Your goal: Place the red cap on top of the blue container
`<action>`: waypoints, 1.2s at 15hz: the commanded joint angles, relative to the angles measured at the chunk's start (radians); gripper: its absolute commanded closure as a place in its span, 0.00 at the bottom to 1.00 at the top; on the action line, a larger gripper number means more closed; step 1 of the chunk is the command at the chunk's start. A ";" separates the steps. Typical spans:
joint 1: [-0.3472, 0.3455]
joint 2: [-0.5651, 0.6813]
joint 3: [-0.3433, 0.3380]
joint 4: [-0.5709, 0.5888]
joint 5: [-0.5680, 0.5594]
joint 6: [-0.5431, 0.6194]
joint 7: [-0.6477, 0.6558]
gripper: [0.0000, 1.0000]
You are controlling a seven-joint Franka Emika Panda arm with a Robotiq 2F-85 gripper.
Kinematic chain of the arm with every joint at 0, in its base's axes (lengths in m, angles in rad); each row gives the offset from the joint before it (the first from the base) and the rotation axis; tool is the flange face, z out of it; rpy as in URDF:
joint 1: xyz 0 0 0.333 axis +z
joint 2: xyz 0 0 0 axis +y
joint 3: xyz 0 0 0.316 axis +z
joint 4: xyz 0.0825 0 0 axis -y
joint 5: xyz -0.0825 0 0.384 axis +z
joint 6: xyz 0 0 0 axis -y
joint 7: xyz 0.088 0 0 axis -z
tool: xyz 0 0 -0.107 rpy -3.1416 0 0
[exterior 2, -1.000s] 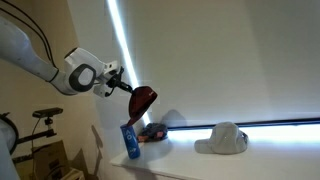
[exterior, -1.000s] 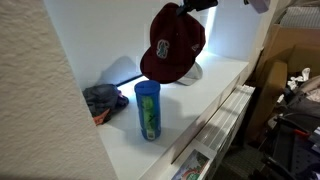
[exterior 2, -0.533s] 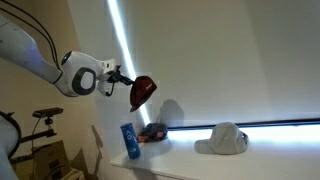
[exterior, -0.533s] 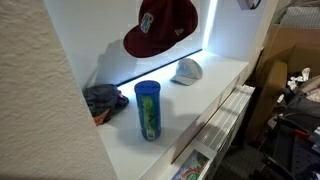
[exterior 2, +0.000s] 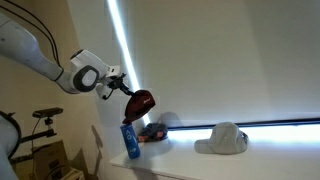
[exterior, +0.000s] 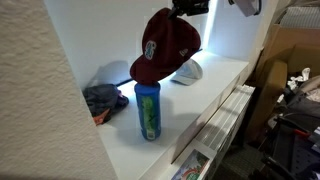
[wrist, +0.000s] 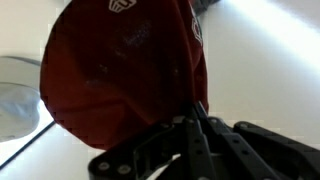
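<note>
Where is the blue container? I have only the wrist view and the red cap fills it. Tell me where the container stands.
Observer: In an exterior view the blue container stands upright on the white surface, under the lower edge of the red cap.
Operator: Give me the gap before I lower.
Observer: In an exterior view the cap hangs just above the container's lid. I cannot tell whether it touches. Its bulk sits off toward the white cap.
Operator: Report anything close to the container.
Observer: Crumpled dark fabric lies close beside it, on the side away from the white cap.
</note>
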 commanded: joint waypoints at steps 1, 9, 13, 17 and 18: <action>0.057 0.019 -0.097 0.061 0.003 -0.225 -0.055 0.99; 0.294 0.014 -0.364 0.053 -0.096 -0.269 0.019 0.99; 0.421 0.048 -0.398 0.024 0.012 -0.027 0.010 0.99; 0.596 0.081 -0.430 -0.025 0.110 0.121 -0.027 0.99; 0.635 0.088 -0.445 -0.032 0.113 0.129 -0.021 0.99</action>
